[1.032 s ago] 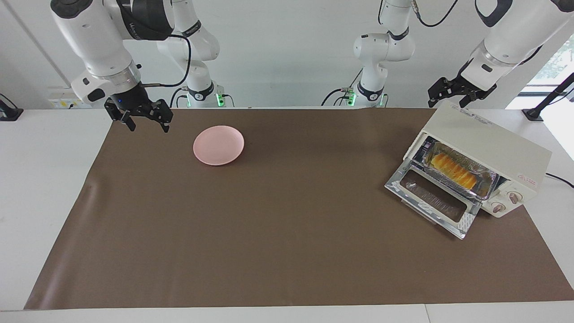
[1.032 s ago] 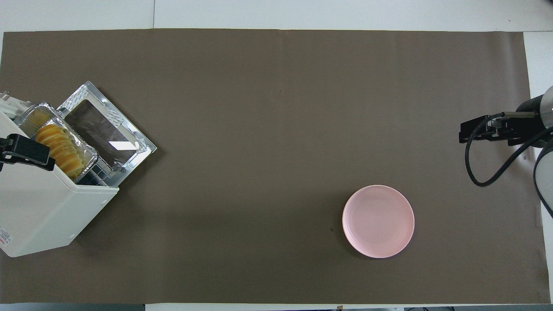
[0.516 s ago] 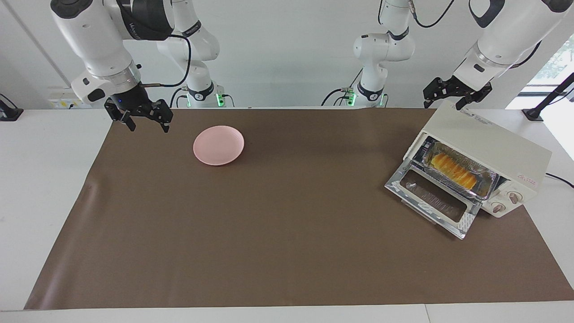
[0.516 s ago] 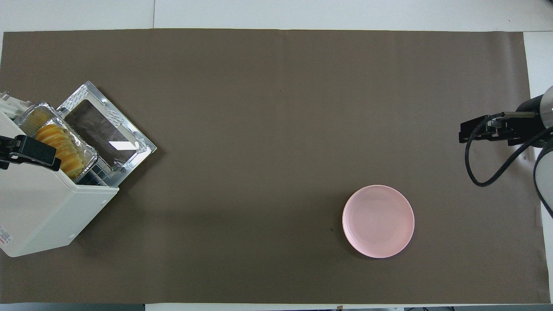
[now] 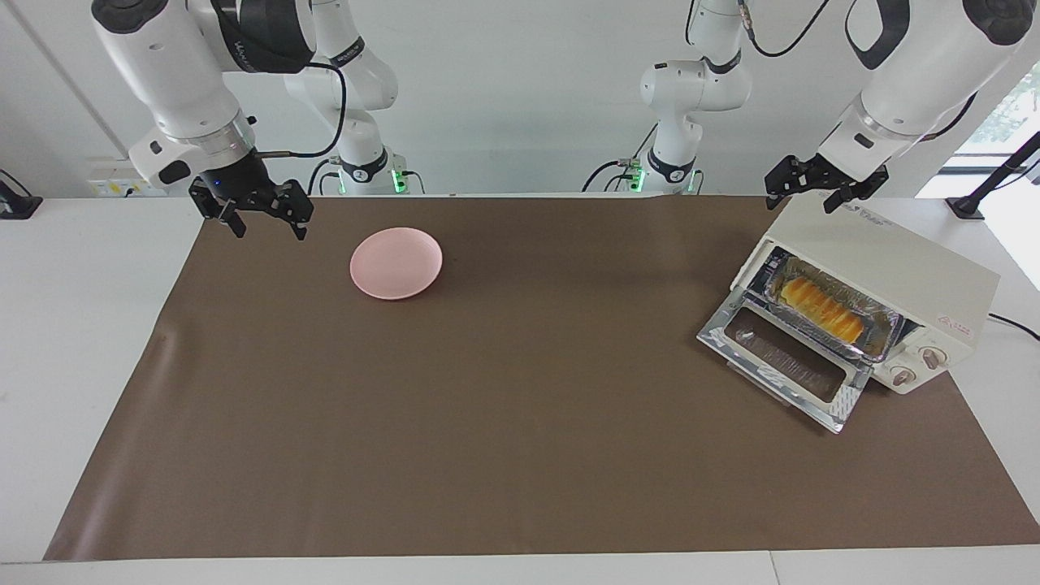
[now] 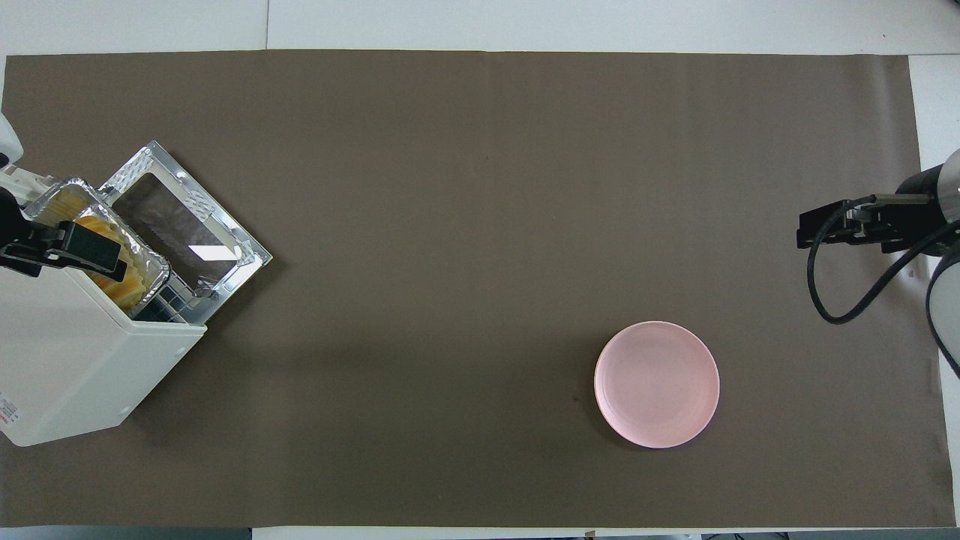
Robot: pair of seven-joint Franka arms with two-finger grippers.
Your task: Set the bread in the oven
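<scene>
Judging from the facing view, the placing step looks done and what remains is the door; the bread [image 5: 821, 310] lies in its silver foil tray [image 5: 881, 331] on the rack inside the oven [image 5: 894, 268], and the glass door [image 5: 784, 357] hangs down flat in front of it, wide open; the next move, I would say, calls for a gripper to come down under the door's free edge and swing it up shut (a guess from how things lie, nothing more); the left gripper [image 5: 807, 189] hovers above the oven's top corner nearest the robots, fingers spread and holding nothing, its arm slanting down from the left arm's end of the table with the wrist bent toward the table's middle; the right gripper [image 5: 262, 218] waits over the mat's edge at the right arm's end, beside the pink plate [image 5: 396, 262], fingers parted and pointing down, empty.

Turning to the overhead view, the left gripper [image 6: 71, 251] covers part of the bread [image 6: 124, 279] from above without touching it, as the facing view shows; the tray sits just inside the oven [image 6: 82, 360] mouth; the right gripper [image 6: 814, 227] points straight down over the mat's border, well apart from the plate [image 6: 656, 384], which is bare.
</scene>
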